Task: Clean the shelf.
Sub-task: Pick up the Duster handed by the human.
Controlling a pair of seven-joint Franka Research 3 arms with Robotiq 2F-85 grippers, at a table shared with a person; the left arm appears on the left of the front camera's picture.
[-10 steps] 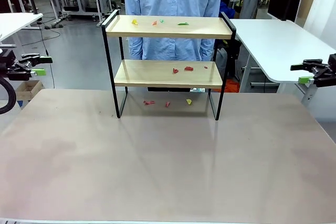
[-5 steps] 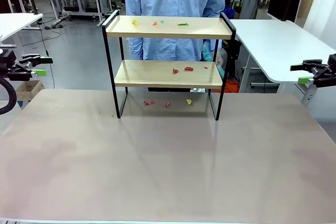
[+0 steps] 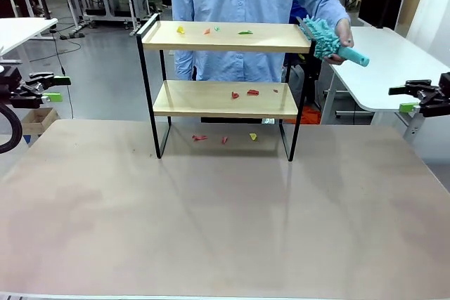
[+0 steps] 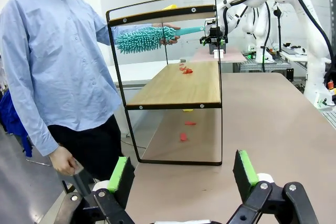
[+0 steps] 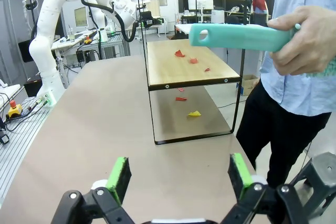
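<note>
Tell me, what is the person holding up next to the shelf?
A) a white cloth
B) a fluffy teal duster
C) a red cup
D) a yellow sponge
B: the person's hand grips a fluffy teal duster by its handle, with the fuzzy head right at the end of the top board of the shelf.

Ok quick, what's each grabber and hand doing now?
Left gripper: open, holding nothing.
Right gripper: open, holding nothing.
Person's raised hand: holding the teal duster.

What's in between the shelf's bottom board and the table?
Small red and yellow scraps lie on the table there, under the lower board of the shelf; the front view shows them.
</note>
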